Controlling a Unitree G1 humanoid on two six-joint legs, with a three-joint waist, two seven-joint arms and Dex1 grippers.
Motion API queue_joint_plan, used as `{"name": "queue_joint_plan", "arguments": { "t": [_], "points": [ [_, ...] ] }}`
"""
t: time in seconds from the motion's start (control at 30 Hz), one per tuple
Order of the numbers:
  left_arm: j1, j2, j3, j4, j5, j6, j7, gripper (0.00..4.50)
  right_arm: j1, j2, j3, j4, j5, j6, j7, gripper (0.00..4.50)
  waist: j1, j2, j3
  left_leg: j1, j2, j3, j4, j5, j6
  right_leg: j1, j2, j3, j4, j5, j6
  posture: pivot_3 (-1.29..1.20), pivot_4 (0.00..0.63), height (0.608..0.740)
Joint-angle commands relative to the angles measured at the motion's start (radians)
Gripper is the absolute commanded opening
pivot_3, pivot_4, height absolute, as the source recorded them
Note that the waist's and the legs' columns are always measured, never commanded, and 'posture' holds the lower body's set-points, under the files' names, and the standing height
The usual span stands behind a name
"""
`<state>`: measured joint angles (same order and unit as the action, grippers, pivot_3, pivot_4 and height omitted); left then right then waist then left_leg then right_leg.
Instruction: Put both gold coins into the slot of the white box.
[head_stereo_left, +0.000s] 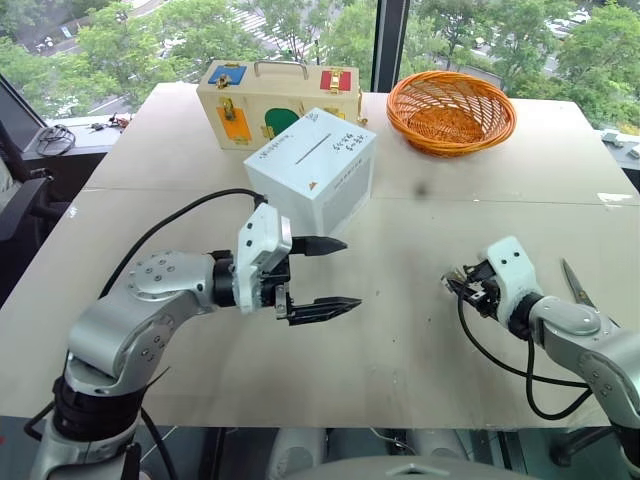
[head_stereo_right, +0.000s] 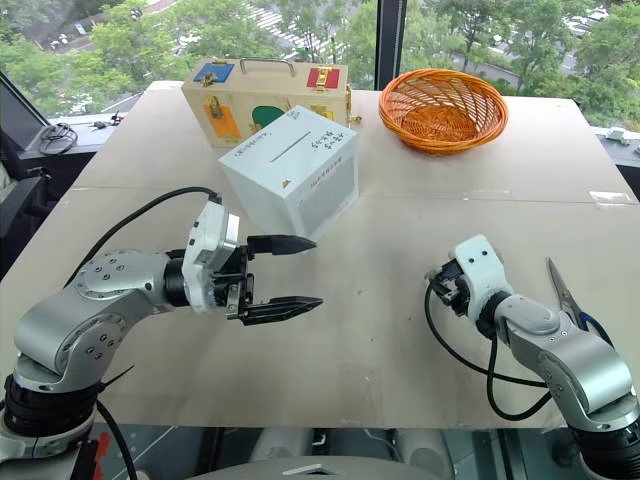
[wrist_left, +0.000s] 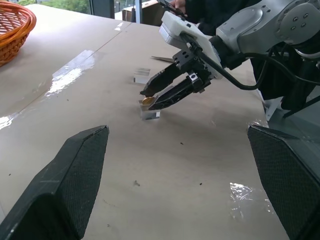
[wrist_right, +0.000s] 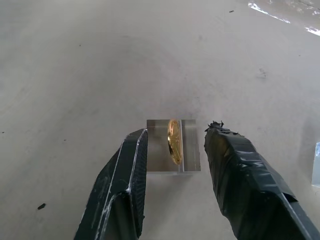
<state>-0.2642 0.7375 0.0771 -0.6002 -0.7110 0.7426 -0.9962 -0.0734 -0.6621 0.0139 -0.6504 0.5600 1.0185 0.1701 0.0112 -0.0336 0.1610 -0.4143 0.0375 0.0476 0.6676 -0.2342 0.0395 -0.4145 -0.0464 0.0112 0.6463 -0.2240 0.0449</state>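
On the right of the surface (head_stereo_left: 400, 330), our right tool (wrist_right: 175, 145) is lowered over a small clear block (wrist_right: 190, 145) that carries one gold coin (wrist_right: 173, 141) standing on edge. We judge the block is there to hold the coin upright, so that thin fingers can reach both its faces. The tool's two fingers sit part-way open on either side of the coin, close but not yet touching it, so nothing is held.

Our left tool (head_stereo_left: 325, 275) hovers near the middle, spread wide and empty, just in front of the white box (head_stereo_left: 312, 168). We think it waits there to stay out of the right arm's way.

The white box stands in the far middle with its dark slot facing up, well apart from the coin.

By count we see one coin, though the task names two. A second clear block (wrist_left: 142, 75) lies farther right, and we cannot tell whether it carries the other coin. There is one white box, one wooden case (head_stereo_left: 280, 95) behind it, one orange basket (head_stereo_left: 450, 112) at the far right, and one pair of scissors (head_stereo_right: 562, 290) at the right edge.
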Motion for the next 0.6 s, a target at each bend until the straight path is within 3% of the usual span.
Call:
{"name": "queue_joint_plan", "arguments": {
  "t": [0.03, 0.27, 0.37, 0.47, 0.6],
  "points": [
    [0.013, 0.014, 0.006, -0.012, -0.013, -0.026, -0.005, 4.5, -0.005, 0.0, -0.033, -0.057, -0.006, 0.01, 0.012, 1.99, 0.0, 0.0, 0.0, 0.0, 0.0, 0.0, 0.0, 0.0, 0.0, 0.0, 0.0, 0.0, 0.0, 0.0, 0.0, 0.0, 0.15, 0.74],
    [0.017, 0.019, -0.001, -0.013, -0.018, -0.033, -0.005, 4.5, -0.007, 0.009, -0.041, -0.064, -0.013, 0.031, 0.025, 1.99, 0.0, 0.0, 0.0, 0.0, 0.0, 0.0, 0.0, 0.0, 0.0, 0.0, 0.0, 0.0, -0.001, 0.0, 0.0, 0.0, 0.15, 0.74],
    [0.013, 0.019, -0.004, -0.01, -0.017, -0.034, -0.005, 4.5, -0.006, 0.014, -0.04, -0.058, -0.018, 0.035, 0.027, 1.32, 0.0, 0.0, 0.0, 0.0, 0.0, 0.0, 0.0, 0.0, 0.0, 0.0, 0.0, 0.0, -0.001, 0.0, 0.0, 0.0, 0.15, 0.74],
    [0.011, 0.019, -0.005, -0.01, -0.018, -0.033, -0.004, 4.5, -0.006, 0.022, -0.042, -0.051, -0.025, 0.038, 0.028, 0.01, 0.0, 0.0, 0.0, 0.0, 0.0, 0.0, 0.0, 0.0, 0.0, 0.0, 0.0, 0.0, -0.001, 0.0, 0.0, 0.0, 0.15, 0.74],
    [-0.001, 0.016, -0.009, -0.003, -0.021, -0.029, -0.002, 4.5, -0.002, 0.019, -0.042, -0.05, -0.032, 0.047, 0.041, 0.01, 0.0, 0.0, 0.0, 0.0, 0.0, 0.0, -0.001, 0.0, 0.0, 0.0, 0.0, 0.0, -0.001, 0.0, 0.0, 0.0, 0.15, 0.74]
  ]
}}
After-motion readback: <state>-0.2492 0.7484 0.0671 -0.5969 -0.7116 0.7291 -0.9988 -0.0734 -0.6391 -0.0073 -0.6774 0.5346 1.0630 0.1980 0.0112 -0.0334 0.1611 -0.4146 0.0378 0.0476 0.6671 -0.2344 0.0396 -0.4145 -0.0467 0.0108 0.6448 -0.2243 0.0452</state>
